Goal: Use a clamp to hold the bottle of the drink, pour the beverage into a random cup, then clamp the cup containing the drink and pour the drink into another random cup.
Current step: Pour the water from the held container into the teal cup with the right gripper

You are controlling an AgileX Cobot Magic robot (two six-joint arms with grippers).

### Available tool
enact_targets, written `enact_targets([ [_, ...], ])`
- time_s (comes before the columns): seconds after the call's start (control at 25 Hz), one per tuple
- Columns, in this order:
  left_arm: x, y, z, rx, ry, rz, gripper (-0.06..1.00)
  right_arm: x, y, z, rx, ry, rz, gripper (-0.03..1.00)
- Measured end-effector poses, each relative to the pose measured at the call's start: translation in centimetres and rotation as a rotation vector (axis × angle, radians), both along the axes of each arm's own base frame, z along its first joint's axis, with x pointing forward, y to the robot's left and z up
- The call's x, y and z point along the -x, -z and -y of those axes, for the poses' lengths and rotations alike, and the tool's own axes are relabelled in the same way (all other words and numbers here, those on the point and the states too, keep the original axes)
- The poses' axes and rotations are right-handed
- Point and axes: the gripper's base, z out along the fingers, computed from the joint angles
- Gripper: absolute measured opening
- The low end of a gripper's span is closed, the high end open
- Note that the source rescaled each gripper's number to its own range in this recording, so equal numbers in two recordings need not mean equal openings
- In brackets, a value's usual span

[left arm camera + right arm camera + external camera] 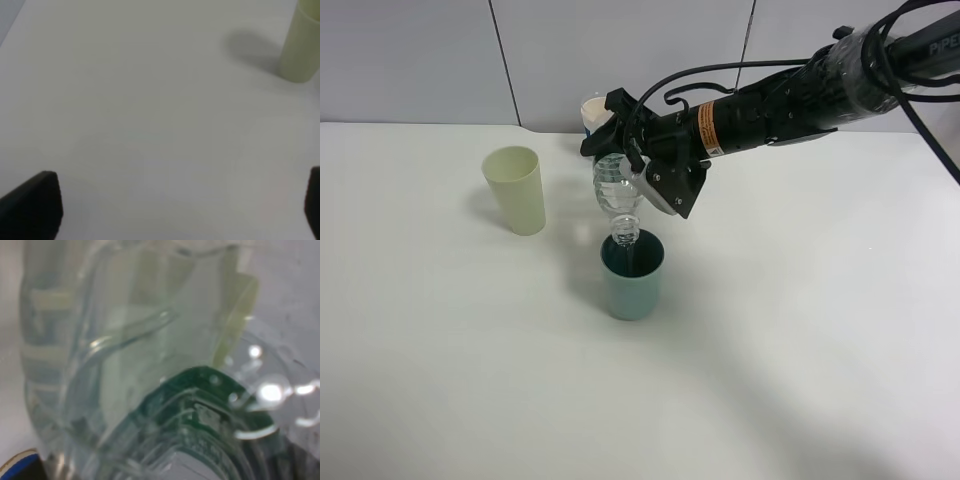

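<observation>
Right hand (625, 160) is clamped on the bottle (617, 195), reaching in across the middle of the desk (800, 330). Left hand (172, 205) hangs with its fingers wide apart over bare desk, holding nothing. The clear bottle is tipped neck down, its mouth just inside the rim of the green cup (632, 285), which stands upright near the middle. The pale yellow cup (517, 190) stands upright well apart on the left, and a white cup (592, 108) sits behind the bottle, mostly hidden. By my reading the first pour is under way. How much drink has reached the green cup I cannot tell. Left to do: put the bottle down, clamp the filled cup and pour it into another cup.
</observation>
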Motion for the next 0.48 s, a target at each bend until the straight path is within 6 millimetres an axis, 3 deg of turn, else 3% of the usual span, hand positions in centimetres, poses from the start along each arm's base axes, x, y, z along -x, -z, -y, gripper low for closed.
enact_targets([
  [0.48, 0.00, 0.00, 0.00, 0.000, 0.000, 0.000, 0.96, 0.12, -0.14, -0.55, -0.002, -0.010, 0.050, 0.06],
])
